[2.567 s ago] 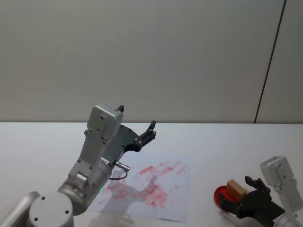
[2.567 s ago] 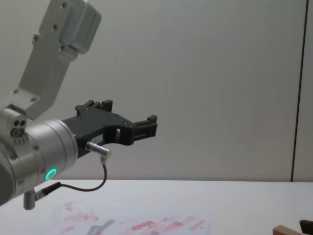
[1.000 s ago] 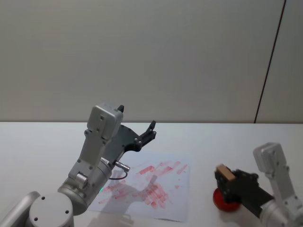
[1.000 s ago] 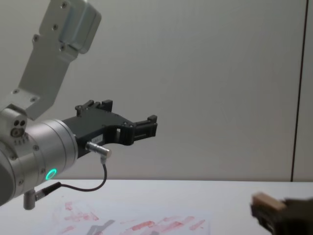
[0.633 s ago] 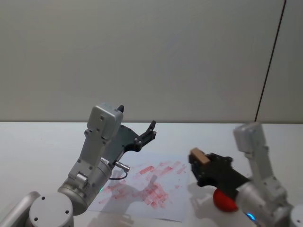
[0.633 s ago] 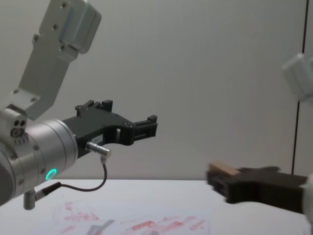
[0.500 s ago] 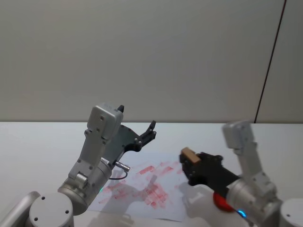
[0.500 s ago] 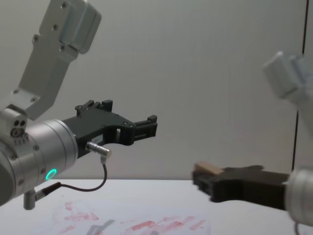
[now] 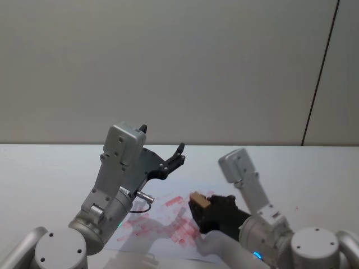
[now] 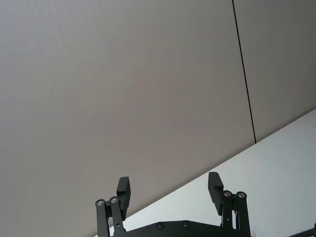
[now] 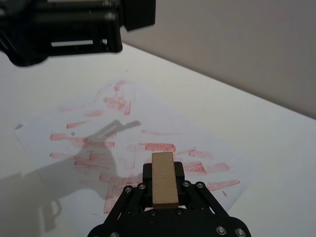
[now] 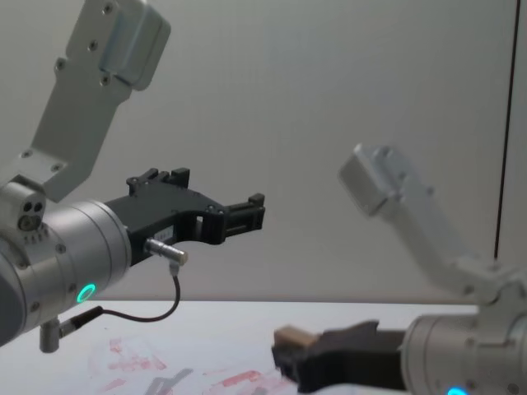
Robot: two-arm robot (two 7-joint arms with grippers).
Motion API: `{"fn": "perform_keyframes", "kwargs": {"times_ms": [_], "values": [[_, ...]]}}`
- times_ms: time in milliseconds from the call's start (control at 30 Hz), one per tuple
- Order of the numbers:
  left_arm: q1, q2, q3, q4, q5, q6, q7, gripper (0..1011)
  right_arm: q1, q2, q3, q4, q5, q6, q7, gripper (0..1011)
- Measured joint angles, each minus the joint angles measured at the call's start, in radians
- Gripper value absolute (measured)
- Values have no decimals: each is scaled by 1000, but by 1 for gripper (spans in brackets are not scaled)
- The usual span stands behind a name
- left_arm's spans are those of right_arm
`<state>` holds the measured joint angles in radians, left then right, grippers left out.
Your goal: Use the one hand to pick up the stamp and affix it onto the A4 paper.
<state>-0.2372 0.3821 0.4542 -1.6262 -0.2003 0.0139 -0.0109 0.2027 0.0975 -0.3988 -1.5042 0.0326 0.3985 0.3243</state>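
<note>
My right gripper (image 9: 201,209) is shut on the stamp (image 9: 197,199), a small tan wooden block. The stamp (image 11: 164,178) hangs over the right part of the A4 paper (image 11: 98,143), a white sheet smeared with red prints. From the chest, the stamp (image 12: 294,336) sits at the tip of the right gripper (image 12: 288,355), slightly above the paper (image 12: 132,362). My left gripper (image 9: 161,140) is raised over the paper's left side (image 9: 171,203), open and holding nothing (image 10: 169,187). It is also seen in the chest view (image 12: 218,193).
The white table (image 9: 45,168) runs out on all sides of the sheet. A plain grey wall (image 9: 196,67) with a dark vertical seam (image 9: 320,73) stands behind it. The left arm's black gripper body (image 11: 74,24) hangs above the far side of the paper.
My right gripper lifted the stamp off a red pad at the right and carried it left, over the paper. The left arm has not moved.
</note>
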Motion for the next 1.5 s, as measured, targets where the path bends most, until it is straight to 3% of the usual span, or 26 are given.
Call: {"fn": "perform_keyframes", "kwargs": {"times_ms": [367,900,1233,1500], "values": [[0,0,0,0,0,0,0,1002,33,-34,-29,104,-62,42,-2,220],[0,0,0,0,0,0,0,1002,38,-53,-39,143,-60,57,-33,220],[0,0,0,0,0,0,0,1003,29,-52,-34,119,-14,61,-48,220],[0,0,0,0,0,0,0,1003,15,-31,1,17,73,66,-63,220]]}}
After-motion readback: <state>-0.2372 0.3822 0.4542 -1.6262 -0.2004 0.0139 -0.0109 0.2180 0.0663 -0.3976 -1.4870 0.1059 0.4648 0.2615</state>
